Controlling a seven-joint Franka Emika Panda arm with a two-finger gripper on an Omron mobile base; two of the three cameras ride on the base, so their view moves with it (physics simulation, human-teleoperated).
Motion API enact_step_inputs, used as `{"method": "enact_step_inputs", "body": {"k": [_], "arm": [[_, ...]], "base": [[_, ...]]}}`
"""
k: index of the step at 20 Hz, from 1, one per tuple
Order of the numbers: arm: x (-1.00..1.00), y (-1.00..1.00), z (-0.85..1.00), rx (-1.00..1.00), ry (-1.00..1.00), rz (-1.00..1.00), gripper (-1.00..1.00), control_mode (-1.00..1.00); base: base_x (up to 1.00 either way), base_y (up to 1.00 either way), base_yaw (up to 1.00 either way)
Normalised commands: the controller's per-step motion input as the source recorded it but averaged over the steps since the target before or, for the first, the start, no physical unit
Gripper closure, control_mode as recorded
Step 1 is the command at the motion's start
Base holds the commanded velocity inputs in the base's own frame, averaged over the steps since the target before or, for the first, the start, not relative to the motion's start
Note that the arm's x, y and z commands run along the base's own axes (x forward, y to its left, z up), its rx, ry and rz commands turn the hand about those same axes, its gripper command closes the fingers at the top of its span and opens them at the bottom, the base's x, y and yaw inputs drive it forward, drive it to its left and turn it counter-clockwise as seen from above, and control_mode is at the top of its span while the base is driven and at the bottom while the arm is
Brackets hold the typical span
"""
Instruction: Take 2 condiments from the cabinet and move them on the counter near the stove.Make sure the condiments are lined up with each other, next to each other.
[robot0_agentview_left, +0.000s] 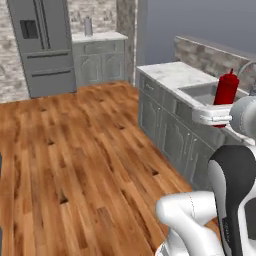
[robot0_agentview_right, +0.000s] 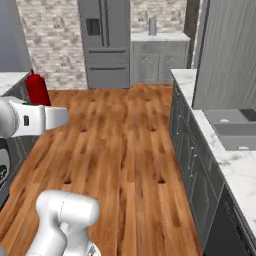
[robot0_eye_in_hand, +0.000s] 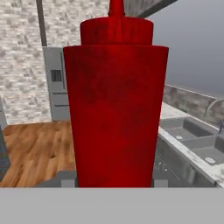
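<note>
Red plastic squeeze bottle with a red nozzle stands upright in the left base view, carried in the air at the end of the white arm, in front of a steel sink set in the white marble counter with grey veining. The gripper is closed on the bottle's lower part, hidden mostly behind the arm's white wrist

From the right base view the same bottle shows at the left edge, upright above the wooden floor, with the gripper below it; no stove or yellow bottle can be made out here

Looking along the hand view, the bottle sits square and close between the fingers, nozzle up, with the sink and counter off to one side

My judgement is that this is the carrying step, with the bottle in transit toward the stove. To do it well, keep the bottle vertical and the grip firm low on its body, swing slowly so it does not tilt or slip, and lower it flat onto the marble beside where its partner belongs, so the two stand in line
</note>
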Motion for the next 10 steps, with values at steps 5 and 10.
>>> {"method": "enact_step_inputs", "body": {"k": [5, 10], "arm": [[0.0, 0.0, 0.0, 0.0, 0.0, 0.0, 1.0, 1.0], [0.0, 0.0, 0.0, 0.0, 0.0, 0.0, 1.0, 1.0]], "base": [[-0.02, 0.03, 0.57], [0.0, 0.0, 0.5]]}}
